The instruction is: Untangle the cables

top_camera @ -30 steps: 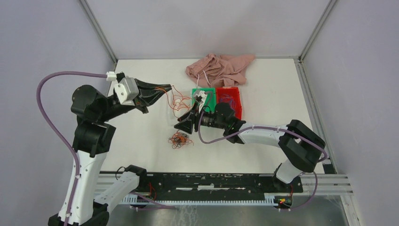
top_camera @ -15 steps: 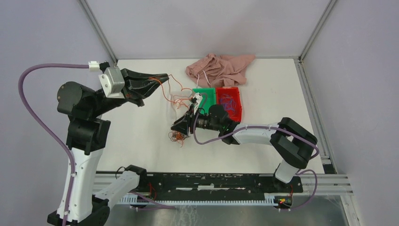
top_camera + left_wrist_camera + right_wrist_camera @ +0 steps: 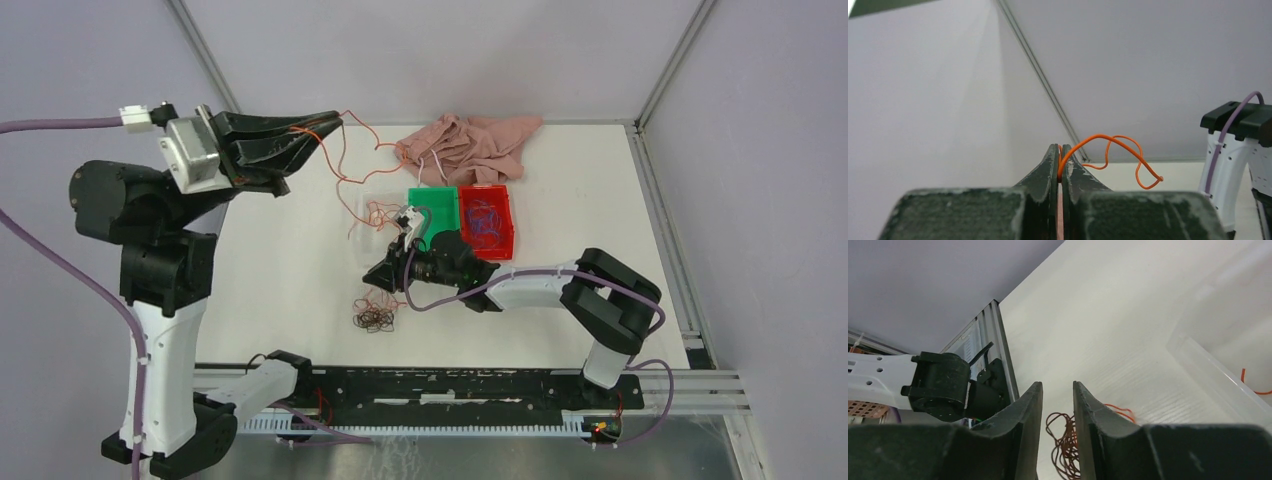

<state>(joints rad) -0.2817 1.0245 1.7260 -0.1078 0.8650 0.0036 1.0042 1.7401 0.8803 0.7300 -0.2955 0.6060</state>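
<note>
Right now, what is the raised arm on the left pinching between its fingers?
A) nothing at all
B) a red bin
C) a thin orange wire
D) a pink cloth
C: in the left wrist view the left gripper is shut on an orange cable, which curls out from between its closed fingers.
</note>
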